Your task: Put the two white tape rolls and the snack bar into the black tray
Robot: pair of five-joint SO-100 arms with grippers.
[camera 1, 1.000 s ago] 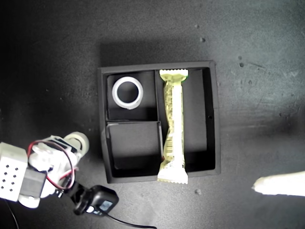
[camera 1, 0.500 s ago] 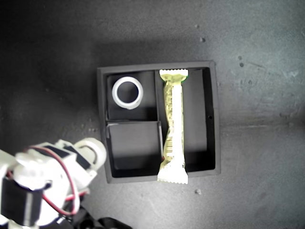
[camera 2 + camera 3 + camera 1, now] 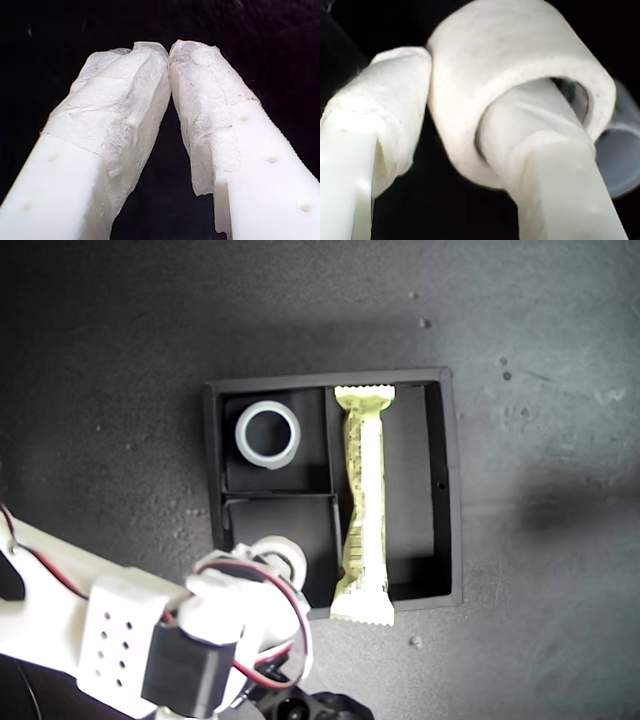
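Note:
The black tray point(image 3: 448, 490) lies mid-table in the exterior view. One white tape roll point(image 3: 267, 433) rests in its upper-left small compartment. The snack bar point(image 3: 362, 510) lies along the long compartment, its lower crimped end over the tray's near wall. My second gripper point(image 3: 268, 562) is shut on the other white tape roll point(image 3: 280, 556) at the lower-left small compartment. In the second wrist view this roll point(image 3: 510, 55) is clamped with one finger point(image 3: 530, 150) through its hole and my second gripper point(image 3: 455, 100) closed on its wall. My first gripper point(image 3: 169, 52) is shut on nothing.
The second arm's white body point(image 3: 120, 640) with red wires and a black motor fills the exterior view's lower left. Dark speckled tabletop point(image 3: 540, 390) surrounds the tray. A grey ring edge point(image 3: 620, 160) shows behind the held roll in the second wrist view.
The second arm has swung toward the exterior view's right, carrying the roll from beside the tray to over its lower-left compartment. A pale shape at the right edge has left view.

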